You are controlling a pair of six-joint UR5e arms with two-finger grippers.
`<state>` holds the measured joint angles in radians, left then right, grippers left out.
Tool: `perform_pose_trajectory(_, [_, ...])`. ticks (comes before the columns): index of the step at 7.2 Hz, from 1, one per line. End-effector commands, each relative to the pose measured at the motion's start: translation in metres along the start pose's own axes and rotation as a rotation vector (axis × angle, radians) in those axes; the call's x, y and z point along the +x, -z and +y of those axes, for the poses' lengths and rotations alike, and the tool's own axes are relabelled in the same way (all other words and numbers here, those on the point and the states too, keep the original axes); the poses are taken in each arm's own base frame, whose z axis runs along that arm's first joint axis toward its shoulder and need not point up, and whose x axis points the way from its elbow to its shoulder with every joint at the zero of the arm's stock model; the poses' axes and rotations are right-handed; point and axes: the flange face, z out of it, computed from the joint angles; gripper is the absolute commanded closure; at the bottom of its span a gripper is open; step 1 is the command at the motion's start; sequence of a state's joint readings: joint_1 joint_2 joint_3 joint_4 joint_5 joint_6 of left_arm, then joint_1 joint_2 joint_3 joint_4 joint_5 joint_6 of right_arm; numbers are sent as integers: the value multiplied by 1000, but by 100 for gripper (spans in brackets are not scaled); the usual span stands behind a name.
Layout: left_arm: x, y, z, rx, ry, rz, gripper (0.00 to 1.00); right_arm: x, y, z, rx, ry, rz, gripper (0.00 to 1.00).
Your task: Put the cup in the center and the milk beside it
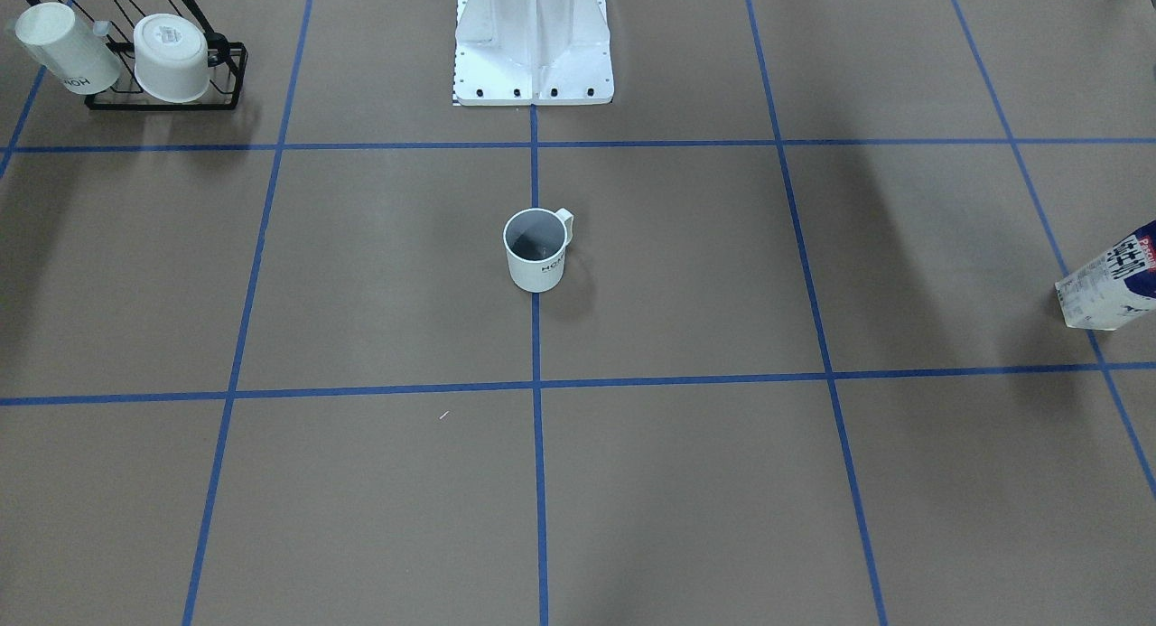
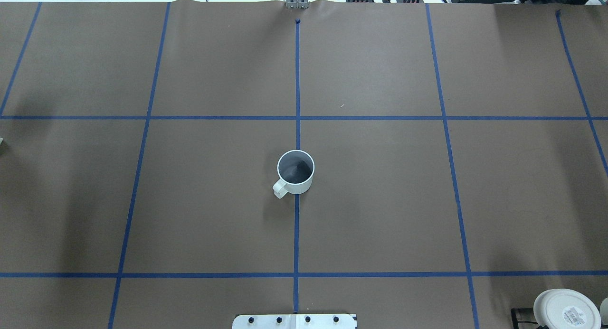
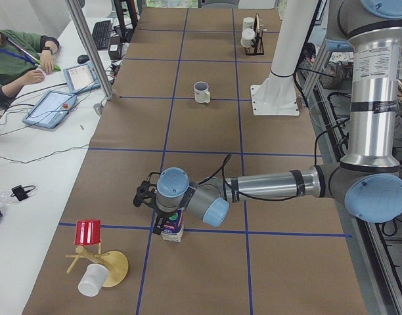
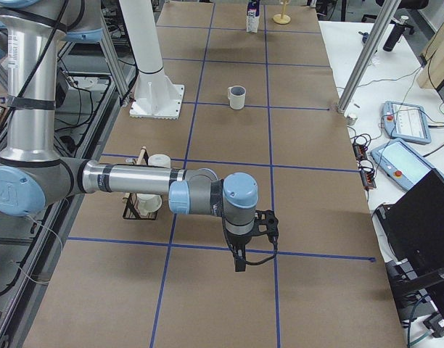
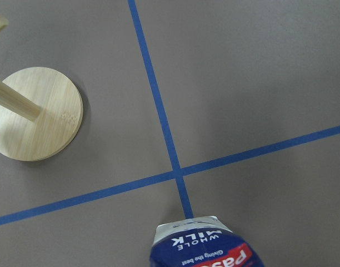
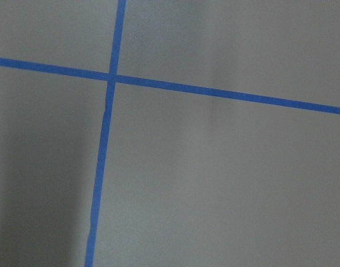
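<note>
Cup part looks done to me. The cup (image 2: 295, 172) stands upright on the blue tape line (image 2: 297, 224) at the center (image 2: 332, 196), handle on my left-arm side. So the step in hand is the milk (image 3: 173, 230).

It stands right up against my left gripper (image 3: 160, 224), way out at my end of the table and well apart from the cup. My wrist camera only catches the carton's top at the bottom edge of its frame, with no fingers in shot. I honestly can't tell if I've got it clamped or I'm just parked next to it. Same for my right gripper (image 4: 239, 262): it hangs over bare paper on the far side of the cup from me, and I can't tell whether it's open or closed.

Next move, as I see it: get a firm hold on the carton's body, lift it straight, carry it inward toward the cup and set it down just beside, not touching.

Room-wise, the wooden stand (image 5: 36, 114) is near my gripper on the outer side, so I'd pull away from it. The lane from here to the cup looks open. The carton is tall, so I'd stop short of the mug handle.
</note>
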<state>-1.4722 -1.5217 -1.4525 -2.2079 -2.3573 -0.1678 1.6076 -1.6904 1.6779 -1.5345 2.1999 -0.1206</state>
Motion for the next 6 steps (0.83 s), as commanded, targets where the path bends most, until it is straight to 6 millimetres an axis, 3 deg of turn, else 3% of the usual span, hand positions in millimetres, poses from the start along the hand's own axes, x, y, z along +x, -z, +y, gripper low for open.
perform_pose_trajectory(1, [7,-7,10,18,44,14,25,1,-1,0,-2,-1,2,0])
perform_pose_trajectory(2, [5,-8,15,14,47,12,47,0,0,0,-1,0,2,0])
perform_pose_trajectory(3, [4,-9,17,13,43,12,79,1,-1,0,-2,1,2,0])
perform_pose_trajectory(4, [4,-9,18,13,42,12,100,1,-1,0,-2,1,3,0])
perform_pose_trajectory(6, [4,-9,18,14,41,12,100,0,0,0,-1,6,2,0])
